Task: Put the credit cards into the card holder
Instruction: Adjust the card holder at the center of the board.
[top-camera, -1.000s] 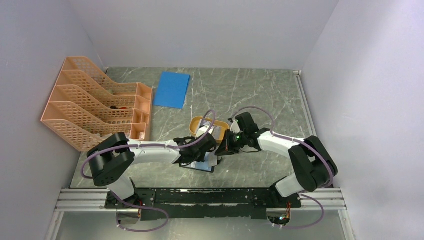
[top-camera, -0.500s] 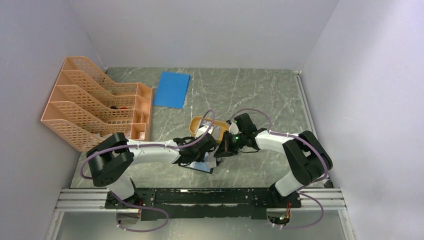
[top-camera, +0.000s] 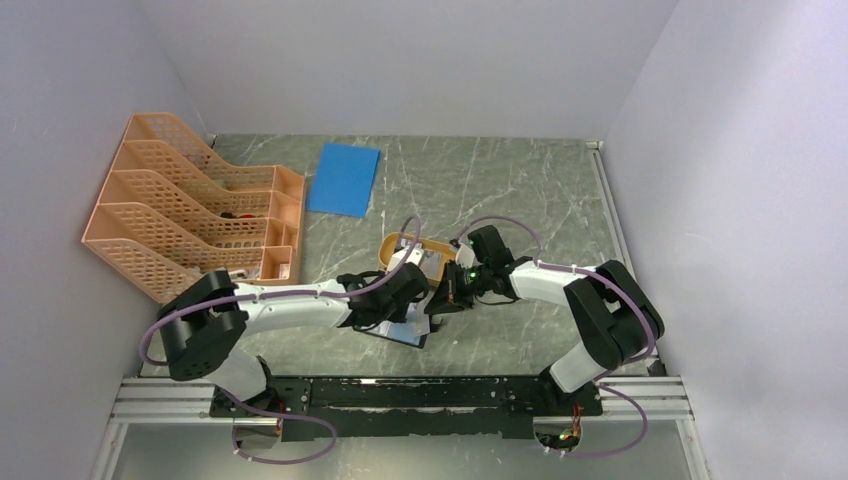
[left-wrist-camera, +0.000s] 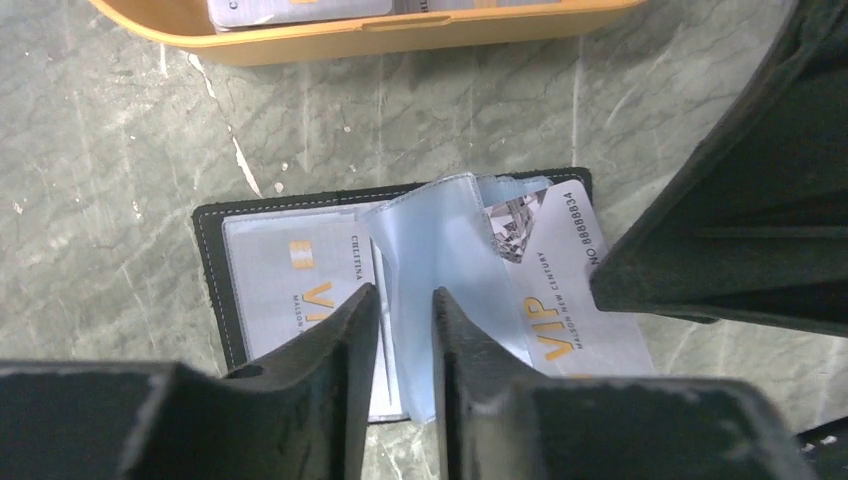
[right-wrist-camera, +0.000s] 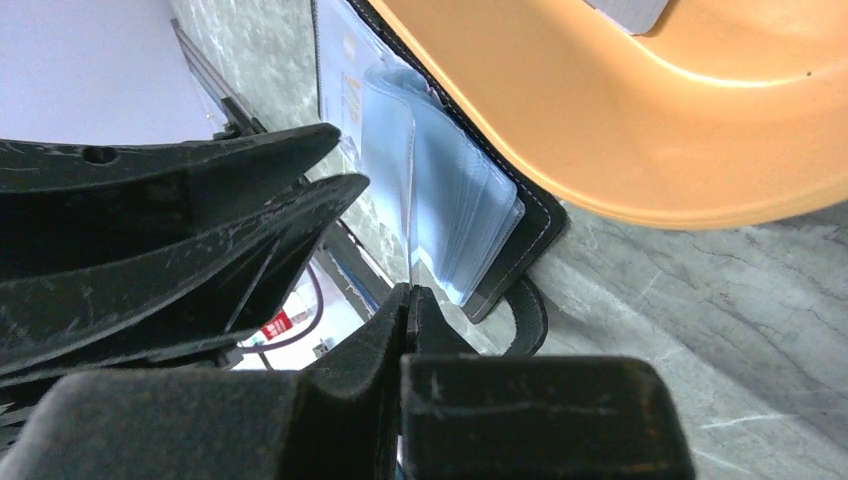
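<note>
Clear bluish plastic is the weak link. The left gripper (left-wrist-camera: 405, 300) has its fingers parted around a raised plastic pocket (left-wrist-camera: 440, 250) of the card holder (left-wrist-camera: 215, 225), with only the thin leaf showing in the gap between them. That leaf is limp and slick. If it slides out, the pocket mouth would probably fall shut against the credit card (left-wrist-camera: 560, 270) and the card would ride over the top.

The card lies aslant, its far-left end tucked under the leaf and its near-right end jutting past the holder's right edge. A skewed push could jam a corner or crease the sleeve. The holder itself lies loose on the marble table (left-wrist-camera: 100, 150), so a sideways shove might skate it left, or bump it against the orange dish (left-wrist-camera: 400, 35) just beyond.

The right gripper (right-wrist-camera: 410, 295) is clamped flat, apparently on the card's right edge, though the contact itself is hidden.

The holder sits open just near of the dish, which holds the spare cards (left-wrist-camera: 300, 10). In the overhead view the left arm stretches low and rightward, wrist tipped down. The right arm folds at its elbow and reaches left, so both grippers meet over the holder.
</note>
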